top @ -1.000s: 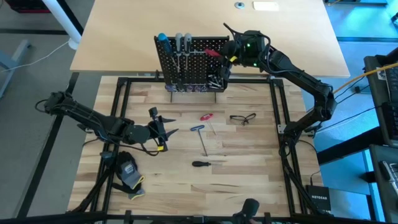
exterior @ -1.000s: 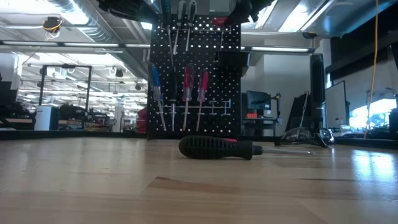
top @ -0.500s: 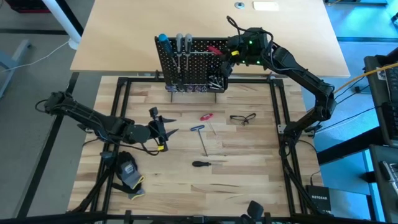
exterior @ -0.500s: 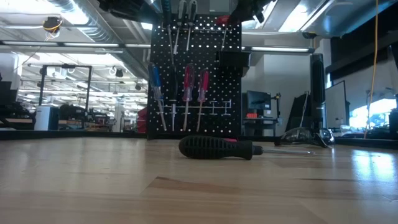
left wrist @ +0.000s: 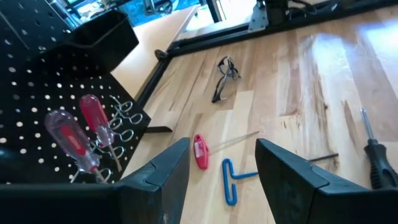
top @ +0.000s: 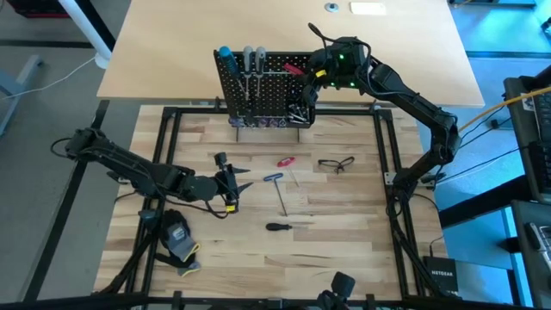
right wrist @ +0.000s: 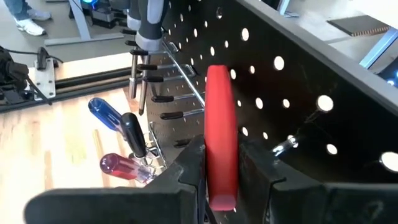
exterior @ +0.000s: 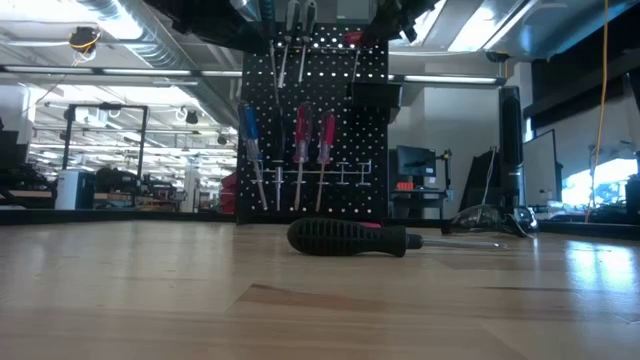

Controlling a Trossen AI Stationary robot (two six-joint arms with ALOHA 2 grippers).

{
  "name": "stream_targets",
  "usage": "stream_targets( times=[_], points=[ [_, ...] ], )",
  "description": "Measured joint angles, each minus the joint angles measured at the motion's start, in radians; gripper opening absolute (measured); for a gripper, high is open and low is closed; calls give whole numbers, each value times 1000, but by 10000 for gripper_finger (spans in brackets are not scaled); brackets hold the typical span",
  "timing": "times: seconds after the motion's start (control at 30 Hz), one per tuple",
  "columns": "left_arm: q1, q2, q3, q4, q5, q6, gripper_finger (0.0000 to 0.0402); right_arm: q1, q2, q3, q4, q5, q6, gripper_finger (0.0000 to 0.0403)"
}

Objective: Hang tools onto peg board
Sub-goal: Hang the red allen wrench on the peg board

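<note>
The black peg board (top: 263, 86) stands upright at the table's far side, with a small black bin (exterior: 375, 95). Blue, grey and pink-handled screwdrivers (exterior: 300, 135) hang on it. My right gripper (top: 312, 76) is at the board's upper right, shut on a red-handled screwdriver (top: 295, 68). My left gripper (top: 244, 183) is open above the table, left of a blue T-shaped key (top: 277, 179). A small red screwdriver (top: 285, 161) and a black-handled screwdriver (top: 277, 226) lie flat on the table. My right gripper pinches the screwdriver's red handle (right wrist: 219, 106) between its two fingers, which lie across the handle. It comes from the table's right side. The screwdriver is lifted clear of the table, close in front of the peg board's top rows (right wrist: 292, 81).
Safety glasses (top: 336, 163) lie right of the small red screwdriver. A black-and-yellow glove (top: 176, 237) lies at the near left. A black metal frame (top: 389, 172) borders the work surface. The left wrist view shows the key (left wrist: 230, 183) and the red screwdriver (left wrist: 200, 151) ahead of the open fingers.
My left gripper has moved toward the table's right edge, closer to the T-shaped key, still open. My right gripper has turned slightly in place at the board's top, still holding the red-handled screwdriver.
</note>
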Motion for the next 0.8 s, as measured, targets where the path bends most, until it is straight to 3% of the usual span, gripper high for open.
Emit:
stream_targets(
  times=[0.2, 0.57, 0.8],
  points=[
    [0, 11, 0, 1, 5, 0, 171, 2, -2, 0, -1, 10, -18, 73],
    [0, 12, 0, 2, 5, -3, 171, 3, -22, -4, -14, 20, -2, 163],
    [0, 11, 0, 2, 23, -2, 171, 2, -111, -5, -44, 73, 1, 169]
  ],
)
